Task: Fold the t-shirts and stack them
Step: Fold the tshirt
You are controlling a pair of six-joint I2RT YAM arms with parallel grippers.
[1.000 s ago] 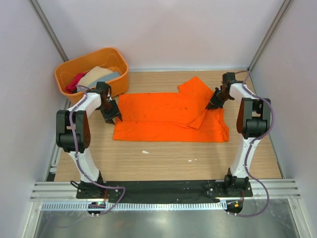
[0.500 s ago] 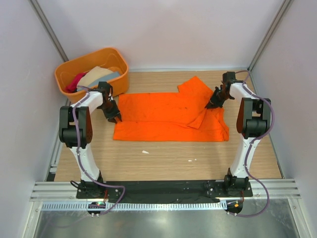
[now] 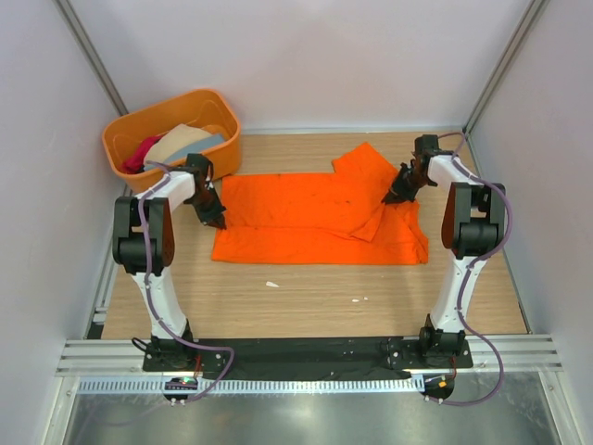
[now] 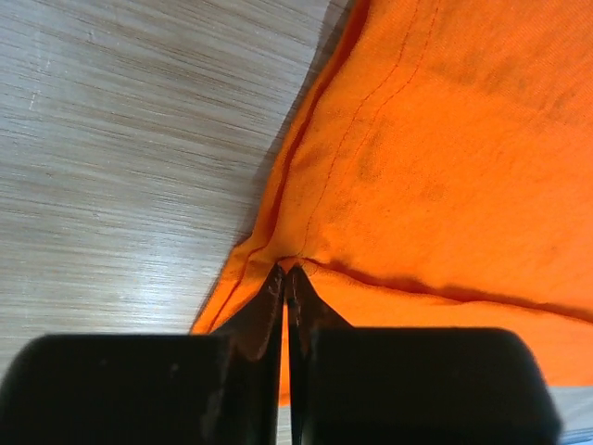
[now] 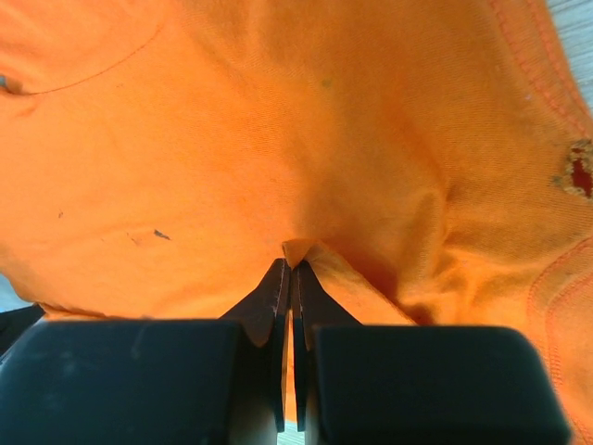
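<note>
Orange t-shirt pinched at edge in left tool; right tool likewise

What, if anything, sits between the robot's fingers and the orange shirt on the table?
Nothing visible does. The left fingers are shut on the left edge of the orange t-shirt, and the right fingers pinch a small peak of the same cloth near its right end.

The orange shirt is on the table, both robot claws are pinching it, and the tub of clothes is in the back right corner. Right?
Not quite. The tub sits in the back left corner, as the top view shows. The rest holds: the orange shirt lies on the table, and the left gripper and right gripper both pinch it.
</note>
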